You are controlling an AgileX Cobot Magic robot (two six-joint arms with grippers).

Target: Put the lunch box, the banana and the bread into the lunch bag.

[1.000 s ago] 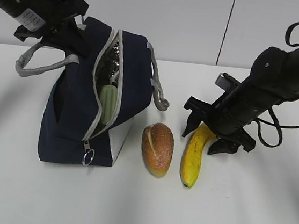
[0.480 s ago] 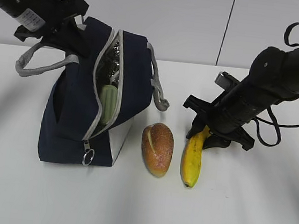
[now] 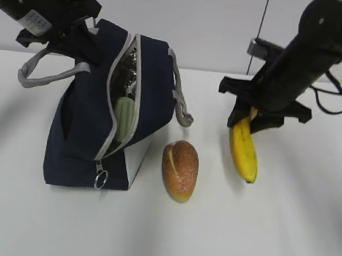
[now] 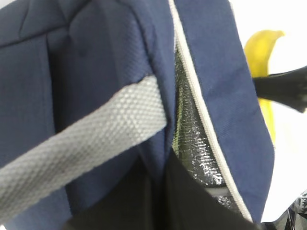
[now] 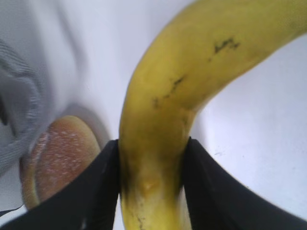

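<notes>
Right pincer [image 3: 250, 120] has lifted banana [image 3: 243, 147] (bread [image 3: 180, 170] unmoved).

Navy lunch bag [image 3: 83, 136] upright, unzipped; sage-lidded lunch box [image 3: 123, 117] on end inside. Golden bread [image 3: 180, 170] on table beside bag. Yellow banana [image 3: 244, 150] hanging, raised off table.

At right of frame, the right end effector [image 3: 251, 117] grips the banana [image 3: 244, 147], which hangs clear of the counter [image 3: 282, 239]. The bread [image 3: 180, 170] lies at centre beside the open lunch bag [image 3: 85, 124], with the lunch box [image 3: 123, 117] showing inside.
</notes>
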